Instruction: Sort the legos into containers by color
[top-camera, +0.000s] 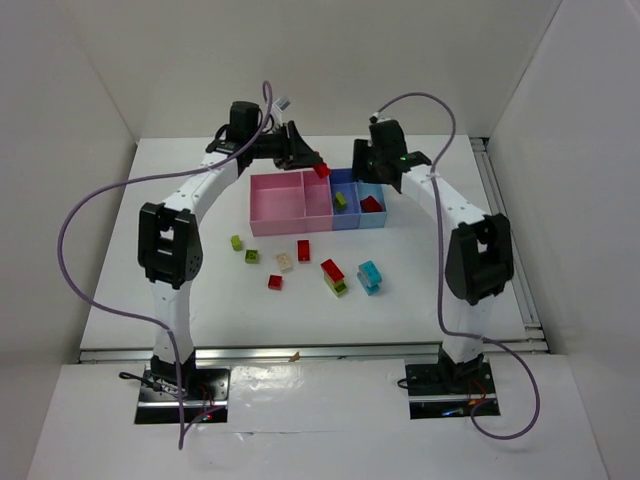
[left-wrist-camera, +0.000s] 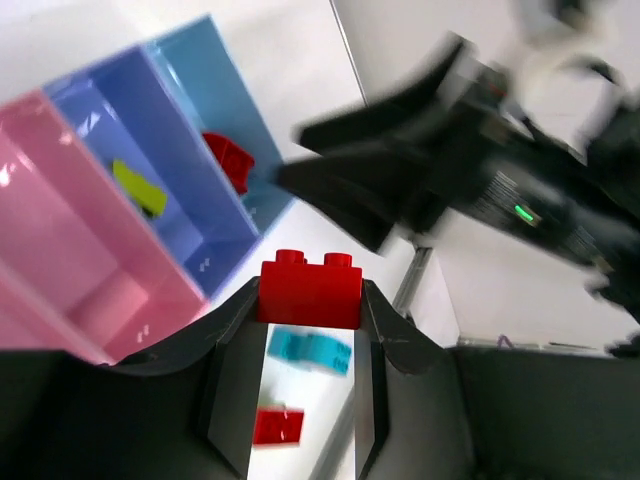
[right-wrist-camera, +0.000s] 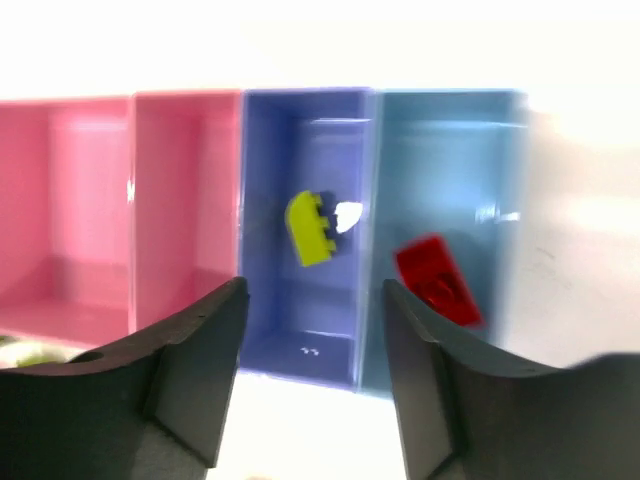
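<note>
The four joined bins (top-camera: 300, 228) stand at the table's middle back: two pink on the left, two blue on the right. My left gripper (top-camera: 318, 170) is shut on a red lego (left-wrist-camera: 310, 290) and holds it above the back edge of the bins, near the narrow pink and dark blue ones. A yellow-green lego (right-wrist-camera: 312, 230) lies in the dark blue bin (right-wrist-camera: 300, 340). A red lego (right-wrist-camera: 437, 280) lies in the light blue bin (right-wrist-camera: 450, 140). My right gripper (right-wrist-camera: 312, 375) is open and empty above the blue bins' back edge. Several loose legos (top-camera: 336, 276) lie in front of the bins.
On the table in front of the bins lie a red-on-green stack, a cyan brick (top-camera: 371, 275), small red bricks (top-camera: 275, 282), a beige one (top-camera: 284, 262) and yellow-green ones (top-camera: 237, 242). White walls enclose the table on three sides.
</note>
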